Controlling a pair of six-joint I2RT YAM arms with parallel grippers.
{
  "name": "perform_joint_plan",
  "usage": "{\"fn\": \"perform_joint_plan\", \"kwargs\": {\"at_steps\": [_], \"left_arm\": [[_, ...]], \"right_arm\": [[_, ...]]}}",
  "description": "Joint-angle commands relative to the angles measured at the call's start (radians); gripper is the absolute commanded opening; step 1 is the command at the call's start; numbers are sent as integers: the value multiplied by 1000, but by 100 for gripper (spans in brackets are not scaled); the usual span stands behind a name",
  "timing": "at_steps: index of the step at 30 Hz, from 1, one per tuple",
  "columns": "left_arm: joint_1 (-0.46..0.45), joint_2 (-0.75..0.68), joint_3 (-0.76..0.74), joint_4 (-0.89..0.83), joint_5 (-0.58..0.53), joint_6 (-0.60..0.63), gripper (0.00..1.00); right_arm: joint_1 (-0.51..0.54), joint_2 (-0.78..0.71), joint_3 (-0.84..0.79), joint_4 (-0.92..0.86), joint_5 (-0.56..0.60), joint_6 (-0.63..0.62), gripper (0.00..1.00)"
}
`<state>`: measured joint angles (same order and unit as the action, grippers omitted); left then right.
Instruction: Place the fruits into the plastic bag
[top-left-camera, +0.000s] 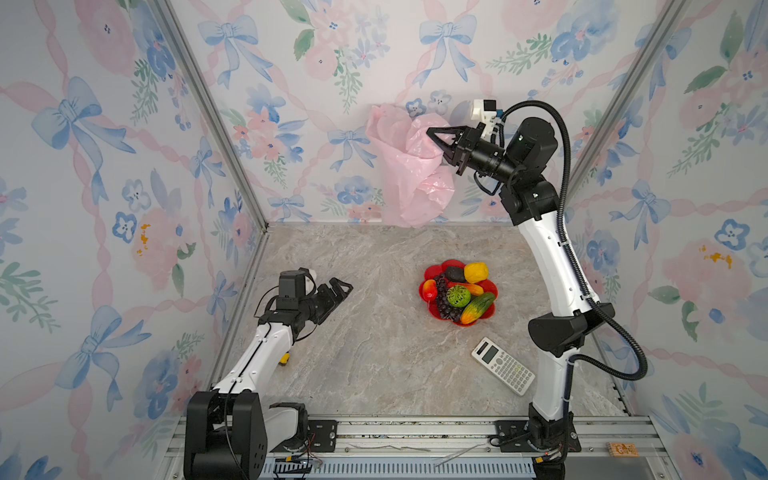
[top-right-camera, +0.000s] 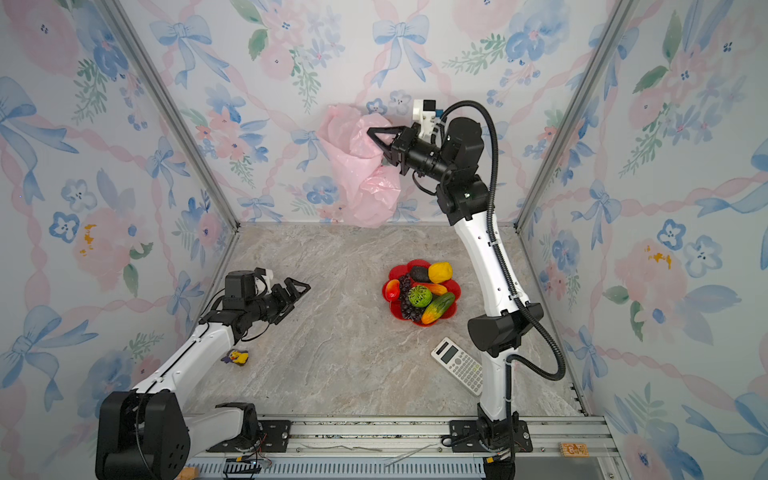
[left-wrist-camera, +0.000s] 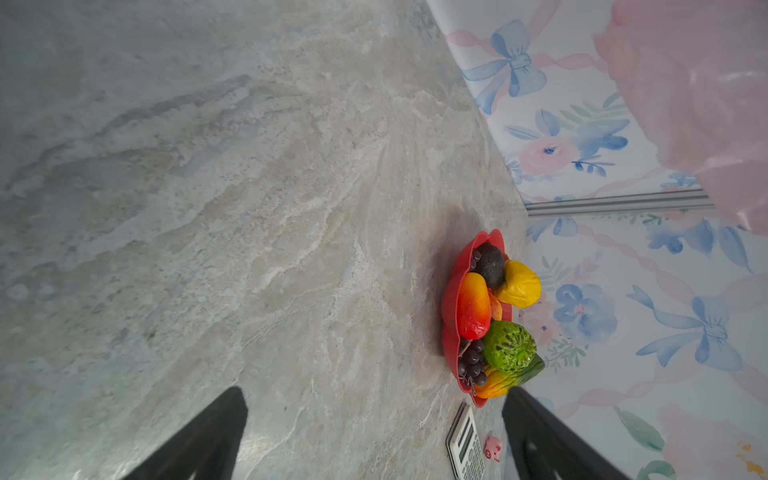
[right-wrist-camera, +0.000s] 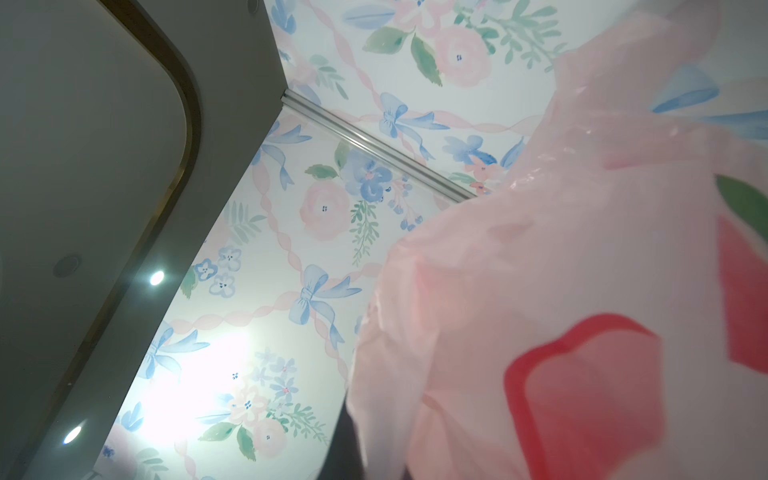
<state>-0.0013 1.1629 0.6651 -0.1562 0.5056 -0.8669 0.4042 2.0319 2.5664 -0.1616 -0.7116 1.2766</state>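
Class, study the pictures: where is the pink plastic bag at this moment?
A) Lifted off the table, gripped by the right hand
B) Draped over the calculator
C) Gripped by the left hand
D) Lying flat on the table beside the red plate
A: the right hand is shut on the plastic bag, which hangs from it in front of the back wall, while the left hand is open and empty.

Both top views look down from high over the counter's (top-left-camera: 374, 353) near edge, sharing everything. My left wrist camera skims low toward the plate (left-wrist-camera: 448, 307); my right faces upward, close against the plastic bag (right-wrist-camera: 540, 270).
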Motion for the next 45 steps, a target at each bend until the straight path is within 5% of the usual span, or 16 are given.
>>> {"fn": "perform_joint_plan", "kwargs": {"at_steps": [1, 6, 13, 16, 24, 32, 39, 45], "left_arm": [[41, -53, -32, -21, 0, -25, 98], [52, -51, -20, -42, -12, -14, 98], [94, -15, 53, -157, -101, 22, 98], [103, -20, 50, -187, -124, 10, 98], [139, 0, -24, -188, -82, -55, 98], [179, -4, -6, -332, -100, -39, 98], [179, -14, 125, -526, -286, 148, 98], [179, -3, 62, -530, -222, 156, 98]], "right_arm": [[41, -41, -1, 0, -72, -9, 0], [88, -199, -296, -84, -75, -141, 0], [101, -436, -1012, 205, -64, -29, 0], [103, -466, -1170, 103, -52, -110, 0], [97, -451, -1153, -291, 1, -406, 0], [56, -444, -1184, -298, 11, -418, 0], [29, -431, -1188, -300, -7, -431, 0], [29, -415, -1196, -275, -17, -416, 0]]}}
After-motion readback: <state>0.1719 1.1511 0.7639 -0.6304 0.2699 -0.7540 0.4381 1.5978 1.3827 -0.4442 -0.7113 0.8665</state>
